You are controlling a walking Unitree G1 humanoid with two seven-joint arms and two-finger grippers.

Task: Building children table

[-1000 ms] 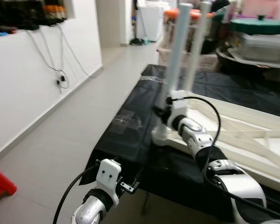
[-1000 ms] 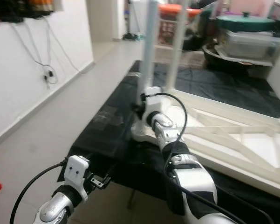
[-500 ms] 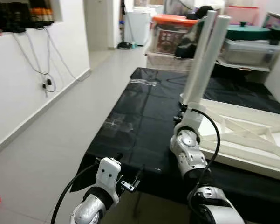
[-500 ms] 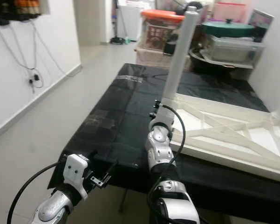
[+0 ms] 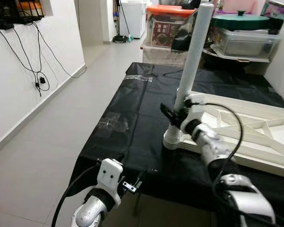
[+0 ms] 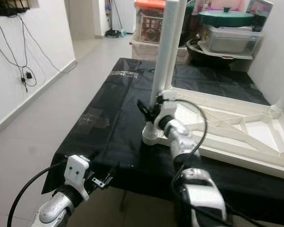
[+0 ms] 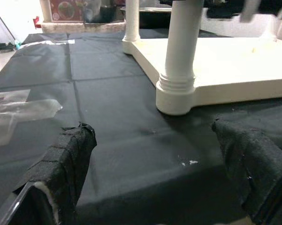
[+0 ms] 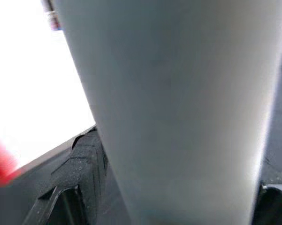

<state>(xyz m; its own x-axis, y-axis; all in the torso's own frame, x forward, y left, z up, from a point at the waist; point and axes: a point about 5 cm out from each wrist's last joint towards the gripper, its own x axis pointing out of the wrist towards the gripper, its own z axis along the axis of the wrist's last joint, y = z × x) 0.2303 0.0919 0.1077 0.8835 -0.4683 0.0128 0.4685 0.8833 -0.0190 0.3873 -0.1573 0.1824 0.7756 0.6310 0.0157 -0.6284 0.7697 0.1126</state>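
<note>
Right hand [image 5: 176, 115] pinches the upright white table leg [image 5: 193, 61]; left hand [image 7: 155, 173] spread, low before the black-covered counter [image 5: 132, 123].

The table [image 5: 132, 118] runs from frame centre toward the upper right. The upturned children table top [image 5: 255, 137] lies on its right half, with a leg [image 5: 193, 56] standing upright at the near left corner. The right pincer [image 5: 176, 115] sits against that leg, low down. The left pincer [image 5: 132, 185] hangs at lower centre, before the table's near edge. Storage boxes [image 5: 167, 30] stand behind, at top centre
</note>
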